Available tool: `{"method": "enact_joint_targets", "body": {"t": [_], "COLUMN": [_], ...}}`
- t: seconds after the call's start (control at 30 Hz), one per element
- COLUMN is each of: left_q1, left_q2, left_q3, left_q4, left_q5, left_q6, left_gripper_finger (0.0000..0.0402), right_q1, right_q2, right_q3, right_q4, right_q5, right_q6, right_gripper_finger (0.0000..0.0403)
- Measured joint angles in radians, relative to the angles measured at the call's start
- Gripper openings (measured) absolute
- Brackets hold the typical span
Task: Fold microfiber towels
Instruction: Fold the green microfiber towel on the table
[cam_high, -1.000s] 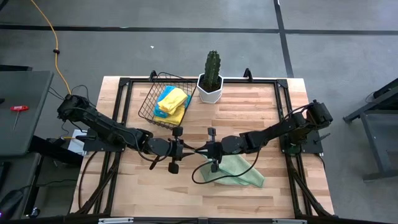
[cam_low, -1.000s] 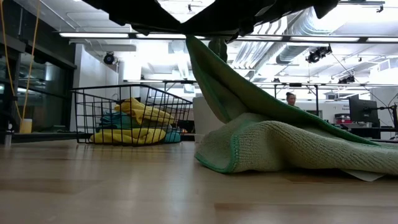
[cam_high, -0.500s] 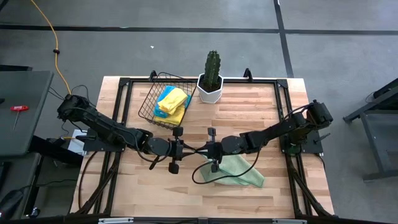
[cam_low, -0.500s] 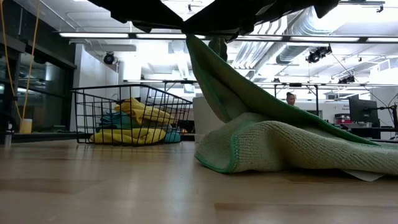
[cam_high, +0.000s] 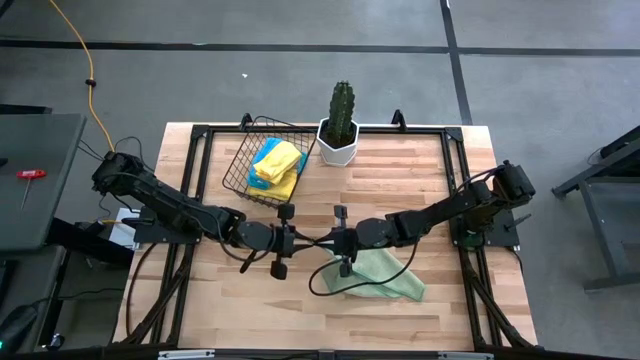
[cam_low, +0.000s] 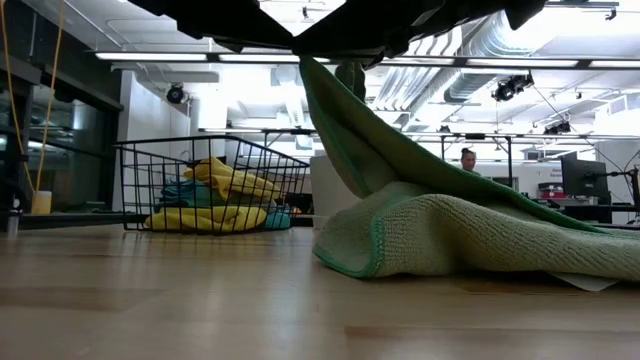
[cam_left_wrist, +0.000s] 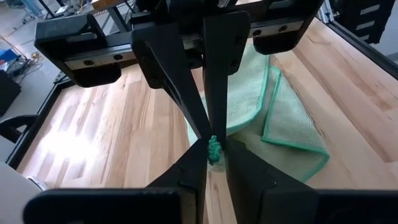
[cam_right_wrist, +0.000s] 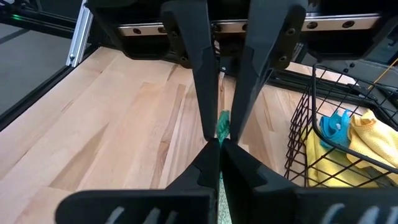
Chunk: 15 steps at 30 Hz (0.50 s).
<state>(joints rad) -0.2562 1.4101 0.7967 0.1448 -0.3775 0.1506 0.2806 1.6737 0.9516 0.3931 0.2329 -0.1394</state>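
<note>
**Corner handover over the pale green towel**

High view: nothing has shifted in the last second. My left gripper (cam_high: 306, 240) and right gripper (cam_high: 322, 241) meet tip to tip at frame centre; the pale green towel (cam_high: 385, 275) lies lower right of them. Wire basket (cam_high: 238, 160), upper left, holds yellow and blue towels (cam_high: 277, 165).

Low view: towel peak hangs from above; the grippers are cut off at the top.

Left wrist view: my fingers are narrowing around the corner (cam_left_wrist: 214, 148); full clench, I cannot tell.

Right wrist view: fingers clenched on the corner. Judged: handover under way, fold pending.
</note>
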Motion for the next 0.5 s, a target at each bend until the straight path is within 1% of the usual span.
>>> {"method": "enact_joint_targets", "body": {"t": [0.2, 0.37, 0.43, 0.5], "left_q1": [0.0, 0.0, 0.001, 0.002], "left_q2": [0.0, 0.0, 0.0, 0.0], "left_q3": [0.001, 0.03, 0.037, 0.042], "left_q4": [-0.001, -0.055, -0.086, -0.137], "left_q5": [-0.001, -0.001, -0.003, -0.01], "left_q6": [0.019, 0.004, -0.027, -0.057], "left_gripper_finger": [0.0005, 0.0002, 0.0001, 0.0001], "right_q1": [0.001, 0.001, 0.004, 0.015], "right_q2": [0.0, 0.0, -0.001, -0.023], "right_q3": [-0.001, -0.001, -0.001, 0.0], "right_q4": [-0.003, -0.001, -0.018, -0.09], "right_q5": [-0.002, 0.004, 0.041, 0.086], "right_q6": [0.0, 0.002, 0.018, 0.028], "right_gripper_finger": [0.0, 0.0, 0.0001, 0.0008]}}
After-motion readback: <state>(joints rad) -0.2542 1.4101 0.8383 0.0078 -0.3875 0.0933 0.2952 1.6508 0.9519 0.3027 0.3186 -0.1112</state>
